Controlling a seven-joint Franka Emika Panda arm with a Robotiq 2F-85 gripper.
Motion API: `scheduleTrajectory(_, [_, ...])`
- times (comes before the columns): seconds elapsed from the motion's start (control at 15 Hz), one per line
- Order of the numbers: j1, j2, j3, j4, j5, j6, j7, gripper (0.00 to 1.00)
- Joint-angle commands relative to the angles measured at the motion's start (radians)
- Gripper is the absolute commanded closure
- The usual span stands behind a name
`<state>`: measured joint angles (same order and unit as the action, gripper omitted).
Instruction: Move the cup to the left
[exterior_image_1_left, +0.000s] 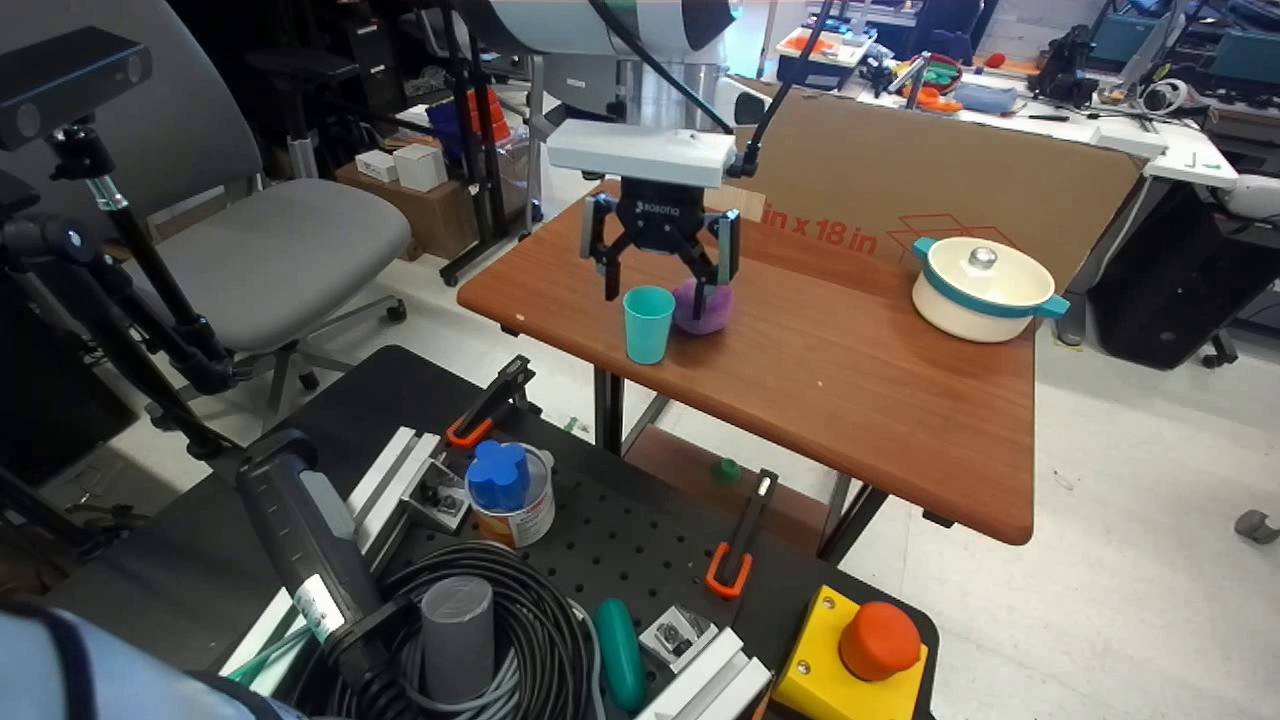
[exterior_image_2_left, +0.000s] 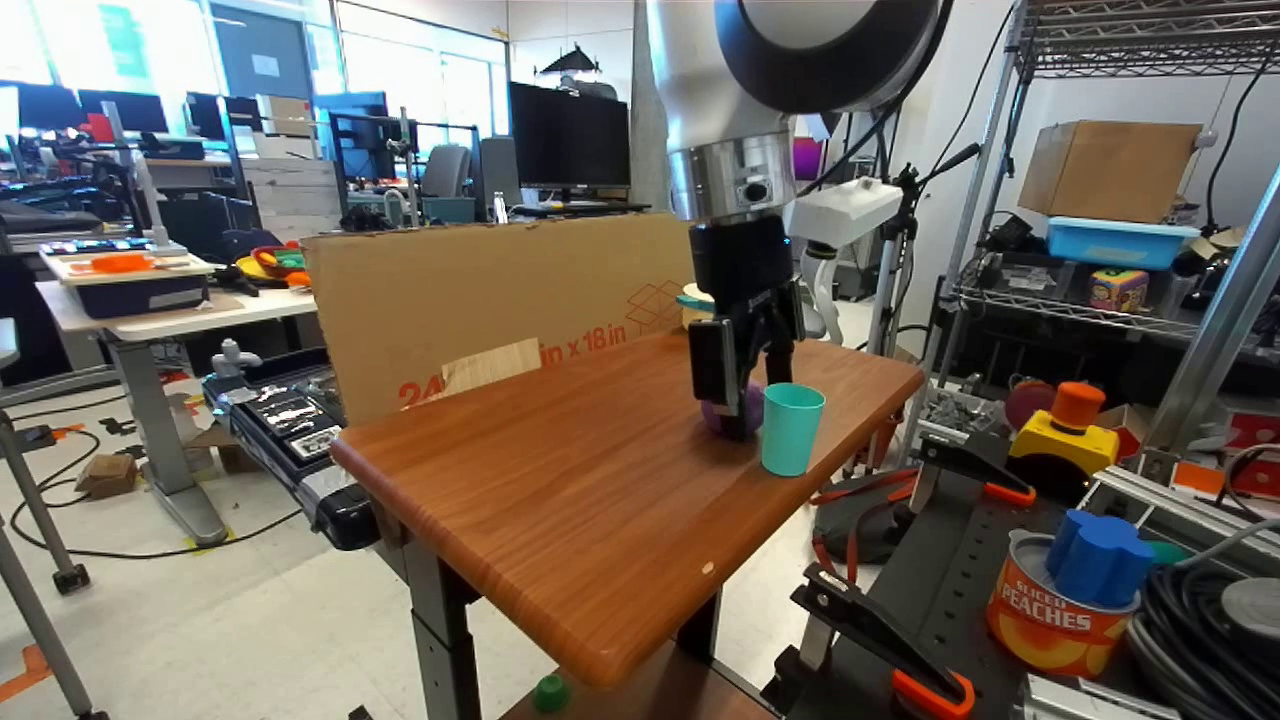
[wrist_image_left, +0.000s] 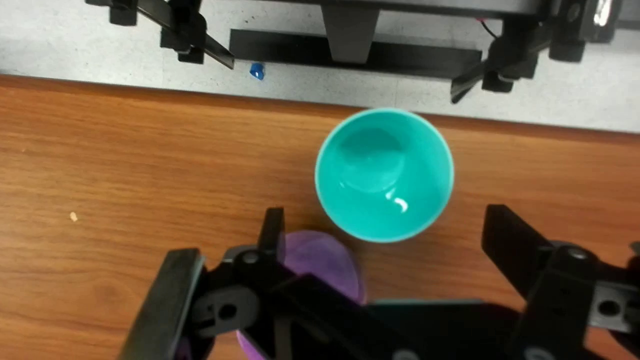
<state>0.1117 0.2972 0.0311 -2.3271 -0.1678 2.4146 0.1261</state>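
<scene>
The teal cup (exterior_image_1_left: 648, 332) stands upright and empty on the brown wooden table, close to its long edge. It also shows in an exterior view (exterior_image_2_left: 792, 435) and in the wrist view (wrist_image_left: 385, 175). My gripper (exterior_image_1_left: 656, 291) is open and points down, just behind the cup as seen in that view. In the wrist view the gripper (wrist_image_left: 385, 214) has its fingertips wide apart, with the near part of the cup's rim between them in the picture; neither finger visibly touches it. A purple ball (exterior_image_1_left: 716, 312) sits beside the cup, partly hidden behind a finger; the wrist view also shows it (wrist_image_left: 325, 260).
A cream pot with teal band, handles and lid (exterior_image_1_left: 970, 310) stands at the far end of the table (exterior_image_1_left: 850, 400). A cardboard sheet (exterior_image_2_left: 500, 300) stands upright along the table's back side. A black cart (exterior_image_1_left: 620, 540) with clamps and a can stands beside the table's front edge.
</scene>
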Motion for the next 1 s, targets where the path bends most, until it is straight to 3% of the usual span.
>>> scheduleTrajectory(0.0, [-0.036,-0.009,0.022,-0.024,0.139,0.148,-0.005,0.0])
scheduleTrajectory(0.07, [-0.073,-0.2,0.028,-0.151,0.21,0.114,-0.059,0.0])
scheduleTrajectory(0.27, [-0.115,-0.297,0.016,-0.171,0.352,0.037,-0.127,0.0])
scheduleTrajectory(0.47, [-0.142,-0.458,-0.042,-0.183,0.305,-0.181,-0.088,0.0])
scheduleTrajectory(0.53, [-0.159,-0.49,-0.059,-0.177,0.259,-0.279,-0.061,0.0])
scheduleTrajectory(0.6, [-0.136,-0.39,-0.041,-0.146,0.297,-0.165,-0.085,0.0])
scheduleTrajectory(0.73, [-0.156,-0.47,-0.063,-0.158,0.275,-0.261,-0.082,0.0])
scheduleTrajectory(0.93, [-0.157,-0.489,-0.065,-0.173,0.272,-0.272,-0.077,0.0])
